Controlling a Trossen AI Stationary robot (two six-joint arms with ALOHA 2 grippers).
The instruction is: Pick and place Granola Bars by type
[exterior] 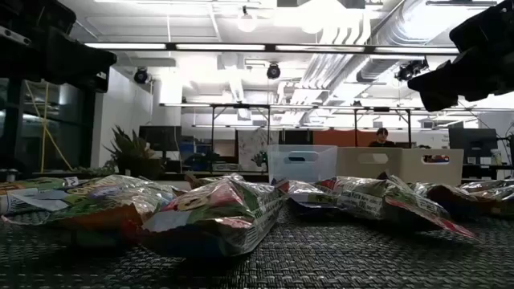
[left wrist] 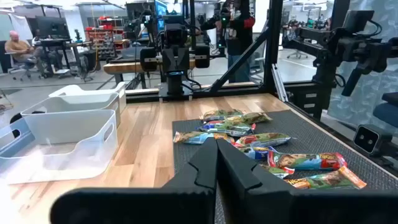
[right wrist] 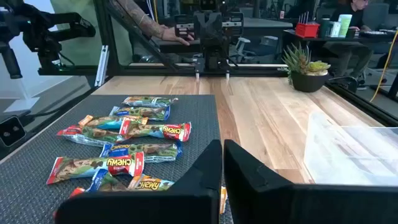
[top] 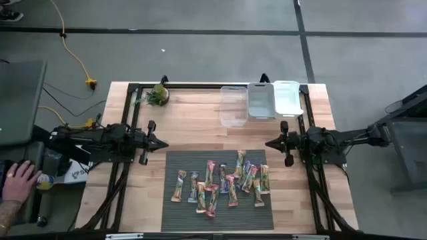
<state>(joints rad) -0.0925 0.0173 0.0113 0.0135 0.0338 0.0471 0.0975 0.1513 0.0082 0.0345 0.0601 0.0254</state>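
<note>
Both grippers pressed together, empty: left gripper [top: 163, 143] and right gripper [top: 269, 142] hover above the table [top: 193, 120]. Granola bars [top: 220, 181] scattered on dark mat [top: 175, 213].

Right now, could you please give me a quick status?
Left gripper and right gripper shut, parked. Granola bars unsorted on mat. Bins unobstructed.

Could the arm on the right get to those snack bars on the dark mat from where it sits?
Probably yes. The right gripper, shut, hangs just past the mat's edge, and nothing stands between it and the Granola Bars.
</note>
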